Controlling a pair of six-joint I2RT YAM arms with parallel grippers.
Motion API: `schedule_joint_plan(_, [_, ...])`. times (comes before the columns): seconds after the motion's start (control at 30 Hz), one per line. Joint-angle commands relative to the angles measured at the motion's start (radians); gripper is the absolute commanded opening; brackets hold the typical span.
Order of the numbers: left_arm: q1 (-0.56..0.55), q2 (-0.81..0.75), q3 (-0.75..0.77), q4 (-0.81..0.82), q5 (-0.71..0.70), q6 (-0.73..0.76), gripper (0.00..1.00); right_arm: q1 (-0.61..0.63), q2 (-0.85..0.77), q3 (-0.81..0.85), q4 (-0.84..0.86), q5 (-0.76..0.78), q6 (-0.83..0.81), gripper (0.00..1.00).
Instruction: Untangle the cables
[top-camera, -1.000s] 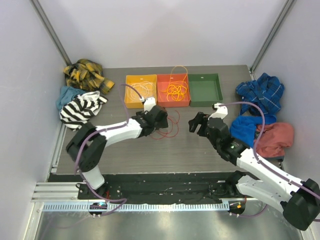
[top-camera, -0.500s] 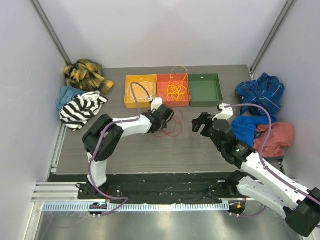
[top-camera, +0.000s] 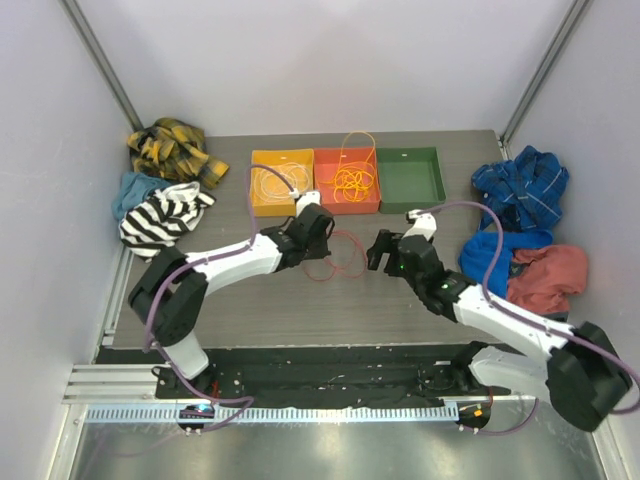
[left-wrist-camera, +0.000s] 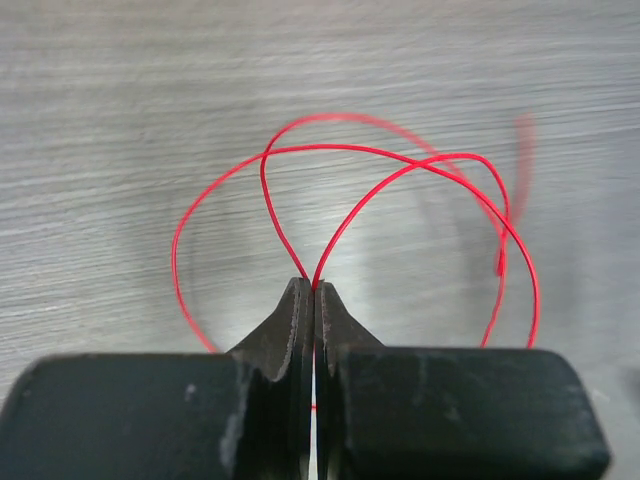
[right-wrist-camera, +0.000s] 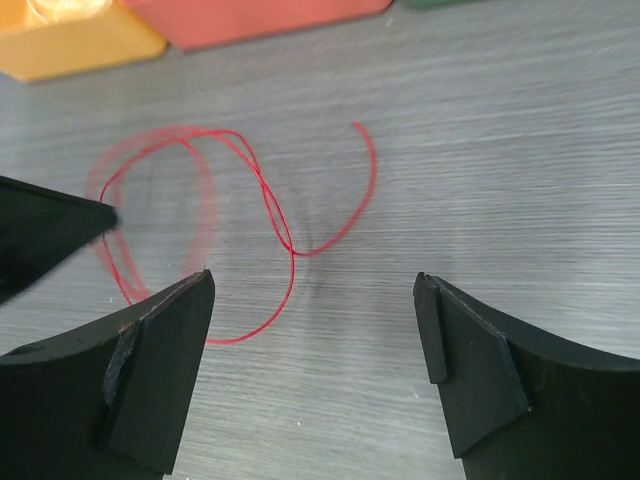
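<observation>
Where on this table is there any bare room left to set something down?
Bare table lies at the front, between the two arms; the green tray holds nothing. Crowded: the middle, where the left end effector pinches the red cable beside the open right end effector, and both sides, piled with clothes.

On grey wood-grain counter (top-camera: 330, 305): thin red wire loop (right-wrist-camera: 268, 203). Far edge: yellow plastic tray (top-camera: 257, 190), white wire coil (top-camera: 272, 181); orange-red plastic tray (top-camera: 345, 207), orange wire tangle (top-camera: 352, 182); green plastic tray (top-camera: 410, 180).
</observation>
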Motion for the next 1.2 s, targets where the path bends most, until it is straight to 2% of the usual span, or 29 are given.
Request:
schedule_joint_plan(0.0, [-0.004,-0.097,-0.022,-0.007,0.071,0.027,0.00,0.008,0.129,-0.002,0.238,-0.087,0.025,0.90])
schedule_joint_plan(0.13, [-0.009,-0.116,-0.055,-0.011,0.079,0.027,0.00,0.036,0.267,0.030,0.304,-0.081,-0.007,0.90])
schedule_joint_plan(0.27, [-0.012,-0.103,-0.075,-0.008,0.085,0.019,0.00,0.048,0.308,0.058,0.319,-0.087,0.002,0.90])
schedule_joint_plan(0.47, [-0.024,-0.033,-0.069,-0.006,0.073,0.016,0.00,0.048,0.244,0.064,0.240,0.013,0.027,0.89])
schedule_joint_plan(0.6, [-0.035,0.016,-0.057,-0.008,0.071,0.007,0.00,0.048,0.230,0.046,0.269,-0.033,0.002,0.89])
schedule_joint_plan(0.83, [-0.061,0.033,-0.049,-0.009,0.056,-0.004,0.00,0.056,0.449,0.093,0.347,-0.142,0.007,0.87])
schedule_joint_plan(0.97, [-0.068,0.022,-0.045,-0.023,0.042,-0.001,0.00,0.063,0.542,0.101,0.361,-0.128,0.005,0.85])
schedule_joint_plan(1.17, [-0.075,0.010,-0.046,-0.031,0.030,-0.004,0.00,0.073,0.635,0.150,0.277,-0.065,-0.015,0.80])
